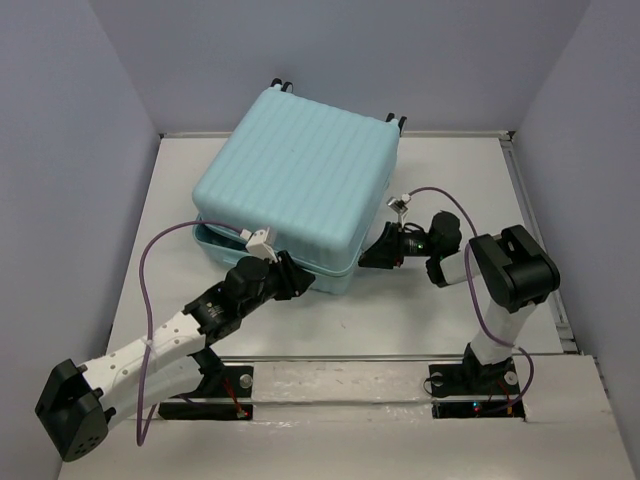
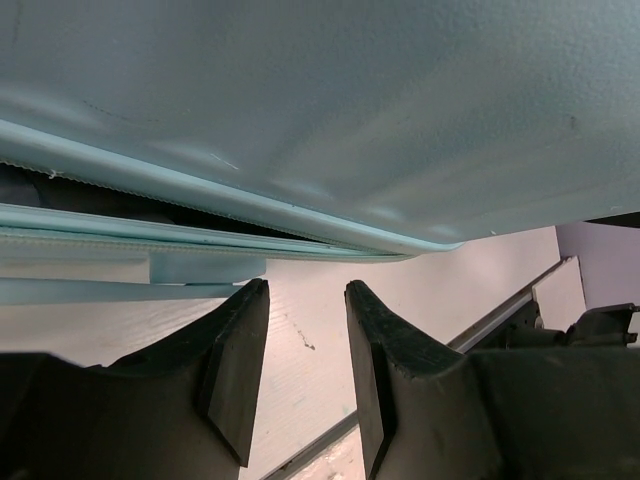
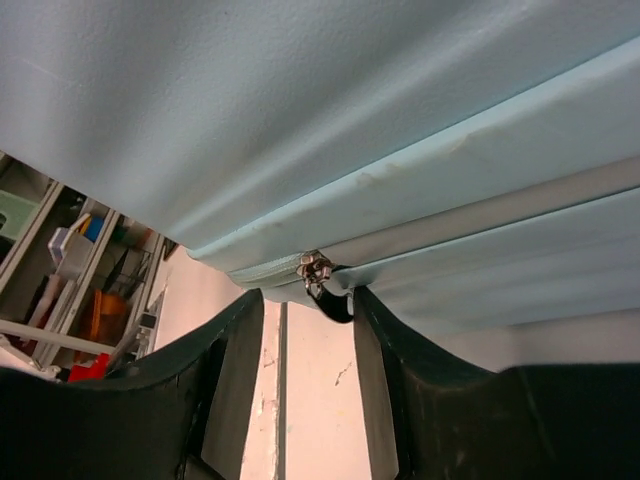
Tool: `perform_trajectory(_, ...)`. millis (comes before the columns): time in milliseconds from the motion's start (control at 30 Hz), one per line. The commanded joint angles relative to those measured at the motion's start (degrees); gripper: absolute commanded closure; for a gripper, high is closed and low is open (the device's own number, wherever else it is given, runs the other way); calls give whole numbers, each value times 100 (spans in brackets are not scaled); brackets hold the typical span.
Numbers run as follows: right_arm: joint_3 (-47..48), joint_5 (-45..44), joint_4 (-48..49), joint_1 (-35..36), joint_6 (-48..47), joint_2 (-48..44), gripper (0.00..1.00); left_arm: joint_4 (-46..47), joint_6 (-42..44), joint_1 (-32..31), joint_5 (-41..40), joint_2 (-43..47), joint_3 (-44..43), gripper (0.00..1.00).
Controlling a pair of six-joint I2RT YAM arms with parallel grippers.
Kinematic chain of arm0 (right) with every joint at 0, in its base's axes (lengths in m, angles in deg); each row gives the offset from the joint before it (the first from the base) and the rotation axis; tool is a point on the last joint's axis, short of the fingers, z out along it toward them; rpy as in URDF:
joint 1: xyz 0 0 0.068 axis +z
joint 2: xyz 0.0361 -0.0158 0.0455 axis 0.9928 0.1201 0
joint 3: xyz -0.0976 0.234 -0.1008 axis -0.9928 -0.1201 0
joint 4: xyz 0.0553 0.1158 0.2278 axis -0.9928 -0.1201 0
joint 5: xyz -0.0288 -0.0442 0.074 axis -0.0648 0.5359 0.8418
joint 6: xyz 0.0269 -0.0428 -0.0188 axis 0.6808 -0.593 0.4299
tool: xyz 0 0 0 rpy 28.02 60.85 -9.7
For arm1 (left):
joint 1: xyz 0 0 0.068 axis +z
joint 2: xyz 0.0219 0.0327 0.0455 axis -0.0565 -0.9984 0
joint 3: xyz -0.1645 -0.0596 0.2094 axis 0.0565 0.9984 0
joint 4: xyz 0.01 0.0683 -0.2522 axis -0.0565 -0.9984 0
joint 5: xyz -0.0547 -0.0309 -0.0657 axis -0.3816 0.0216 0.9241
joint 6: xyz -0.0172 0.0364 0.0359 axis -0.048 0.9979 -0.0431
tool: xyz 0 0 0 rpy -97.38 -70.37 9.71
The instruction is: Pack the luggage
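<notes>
Both arms are working at the luggage (image 1: 300, 170) seen from above, the left gripper (image 1: 293, 277) at its 6 o'clock, the right gripper (image 1: 372, 256) around 4 o'clock. Left wrist: jaws are standing apart and empty, the luggage looming at 12 o'clock. Right wrist: jaws are gaping around the zipper pull (image 3: 322, 280), not pinching it.

**Both arms reach inward, jaws parted**

The left arm (image 1: 170, 335) stretches low from its base, slanting forward and to the right, and the left gripper (image 1: 292, 275) has its dark fingers (image 2: 235, 350) apart with an empty gap between them. The right arm (image 1: 505, 290) rises, folds at the elbow and turns left. The right gripper (image 1: 370, 255) points left, its fingers (image 3: 385, 370) likewise spread.
</notes>
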Motion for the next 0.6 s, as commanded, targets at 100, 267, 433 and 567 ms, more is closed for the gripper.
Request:
perform_trajectory(100,92,-200,2263,144,109,199,58,419,24,-23,-132,-63,-49,53)
perform_trajectory(267,119,-595,1799,144,-198,32,83,419,15,-23,-124,-63,-40,53)
perform_trajectory(433,58,-1113,1008,144,-638,-354,93,542,-11,-23,-106,-159,-5,53)
perform_trajectory(567,-136,-2087,-1984,441,-1874,-1702,93,902,6,-23,-97,-405,-66,54)
